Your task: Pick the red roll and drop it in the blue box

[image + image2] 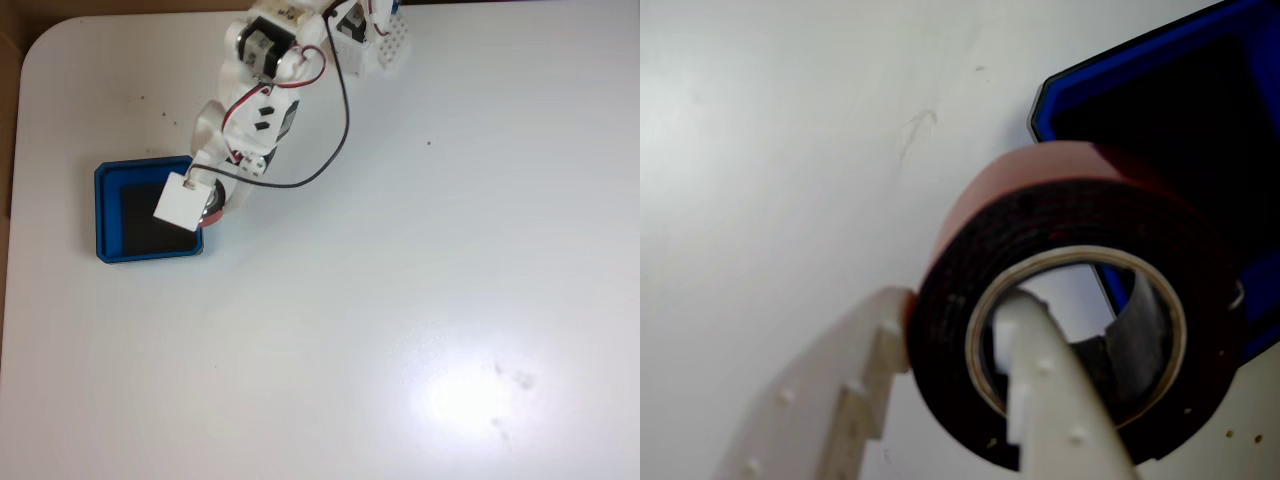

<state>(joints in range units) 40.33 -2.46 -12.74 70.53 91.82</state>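
Red roll [1060, 210] sits clamped in the gripper [950, 350] beside the blue box [1120, 60].

The place looks like a hobbyist's robotics bench rather than a kitchen or shop. A plain white bench [420, 300] with a rounded corner carries a white, seemingly 3D-printed arm [255, 90] with exposed red and black wiring [340, 120]. Brown flooring or board [10, 120] shows past the bench's left edge.

A white desk [420, 300] with a rounded corner at the upper left of the fixed view carries the blue box [104, 215] at left centre; small dark specks dot it.
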